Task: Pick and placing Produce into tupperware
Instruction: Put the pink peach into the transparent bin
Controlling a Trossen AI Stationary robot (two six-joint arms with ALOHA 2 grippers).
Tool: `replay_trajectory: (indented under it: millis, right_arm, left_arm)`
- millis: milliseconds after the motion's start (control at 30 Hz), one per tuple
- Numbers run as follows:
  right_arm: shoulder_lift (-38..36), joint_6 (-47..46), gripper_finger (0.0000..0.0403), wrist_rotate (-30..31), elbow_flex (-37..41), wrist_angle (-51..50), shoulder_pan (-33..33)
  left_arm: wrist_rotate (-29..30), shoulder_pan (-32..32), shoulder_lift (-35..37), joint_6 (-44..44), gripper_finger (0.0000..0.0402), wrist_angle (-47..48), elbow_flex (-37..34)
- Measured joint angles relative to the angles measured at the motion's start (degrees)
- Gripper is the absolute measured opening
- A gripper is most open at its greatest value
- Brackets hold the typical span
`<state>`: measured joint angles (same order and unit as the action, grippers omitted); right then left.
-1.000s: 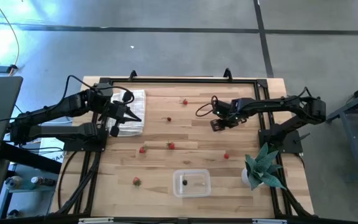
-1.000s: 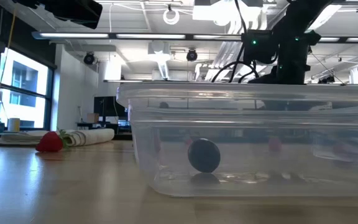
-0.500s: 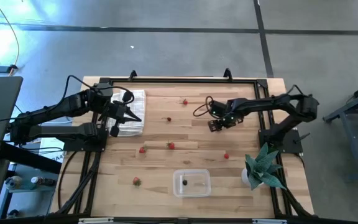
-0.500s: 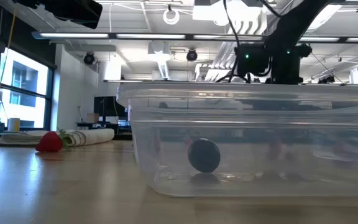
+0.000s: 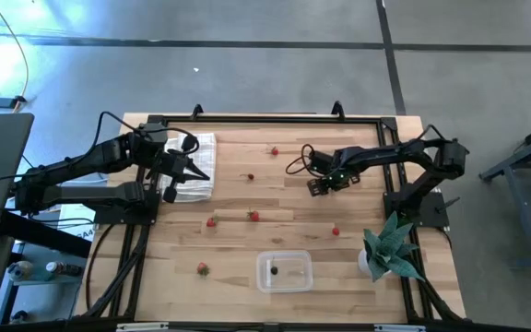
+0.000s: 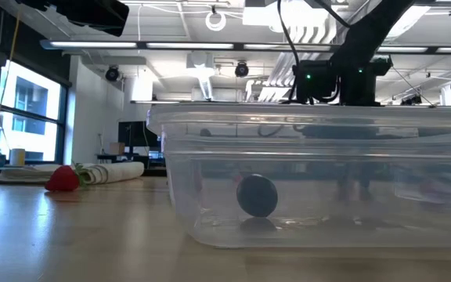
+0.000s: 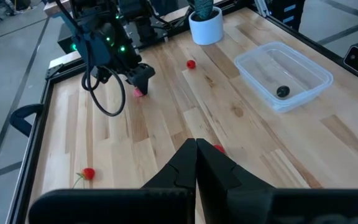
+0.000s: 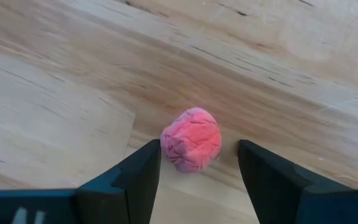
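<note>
Tupperware [image 5: 284, 272] sits at the table's near edge, one dark berry [image 6: 257, 195] inside. Right gripper [image 8: 197, 163], fingers apart, straddles a pink-red berry [image 8: 191, 139] at far centre, hidden beneath it from overhead. Left gripper [image 7: 196, 163], fingers together, hovers over the cloth [image 5: 194, 166].

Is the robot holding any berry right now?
No. The right gripper is open, its fingers on either side of a pink bumpy berry lying on the wooden table. The left gripper is shut and empty.
</note>
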<state>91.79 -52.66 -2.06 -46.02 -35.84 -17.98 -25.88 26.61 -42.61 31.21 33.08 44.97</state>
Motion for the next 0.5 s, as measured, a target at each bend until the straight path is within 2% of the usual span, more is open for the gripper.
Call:
replay_trajectory:
  millis: [200, 500]
  right_arm:
    - [0.0, -0.1, 0.0204, 0.7, 0.0, 0.9, 0.0]
    - [0.1, 0.0, 0.0177, 1.6, 0.0, 1.4, 0.0]
  left_arm:
    - [0.0, 0.0, 0.0, 0.0, 0.0001, 0.0, 0.0]
    - [0.0, 0.0, 0.0, 0.0, 0.0001, 0.0, 0.0]
